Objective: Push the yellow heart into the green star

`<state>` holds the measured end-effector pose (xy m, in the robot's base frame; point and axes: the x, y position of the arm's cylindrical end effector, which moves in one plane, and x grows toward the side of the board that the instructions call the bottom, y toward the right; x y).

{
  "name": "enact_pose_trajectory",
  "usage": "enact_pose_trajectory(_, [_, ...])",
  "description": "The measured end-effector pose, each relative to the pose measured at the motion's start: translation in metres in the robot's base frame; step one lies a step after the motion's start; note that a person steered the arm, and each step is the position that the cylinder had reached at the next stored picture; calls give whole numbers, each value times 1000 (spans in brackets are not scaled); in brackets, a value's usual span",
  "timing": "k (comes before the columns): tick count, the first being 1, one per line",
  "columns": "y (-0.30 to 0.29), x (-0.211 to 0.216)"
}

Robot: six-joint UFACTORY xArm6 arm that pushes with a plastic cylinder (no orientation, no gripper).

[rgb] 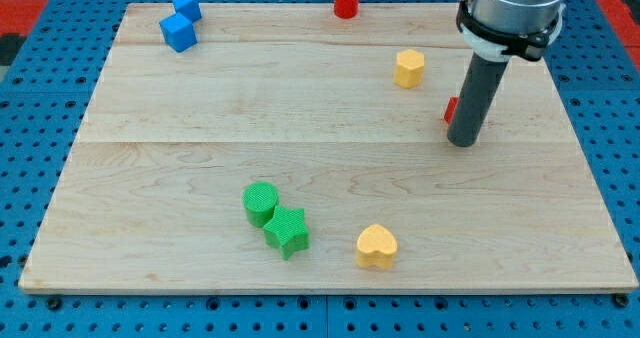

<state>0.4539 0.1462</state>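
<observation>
Pale wooden table [150, 128] on a blue pegboard [40, 58]. No gripper, only my tip [462, 143] far right, grasping nothing, hiding most of a red block [451, 109]. Rod upright; yellow heart [377, 246] near, just right of green star [288, 230], apart.

Yellow heart [377, 246] just right of green star [287, 230], apart.

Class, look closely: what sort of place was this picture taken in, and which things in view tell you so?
Probably a robotics lab bench: a wooden board on a blue perforated base, small blocks like the yellow heart and green star, and my tip.
</observation>
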Motion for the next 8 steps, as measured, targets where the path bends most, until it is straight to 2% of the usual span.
enact_pose_trajectory(1, [-62, 28])
enact_pose_trajectory(2, [-146, 29])
enact_pose_trajectory(3, [-197, 27])
enact_pose_trajectory(4, [-139, 3])
enact_pose_trajectory(5, [-34, 56])
enact_pose_trajectory(6, [27, 136])
enact_pose_trajectory(7, [-22, 165])
enact_pose_trajectory(8, [-63, 137])
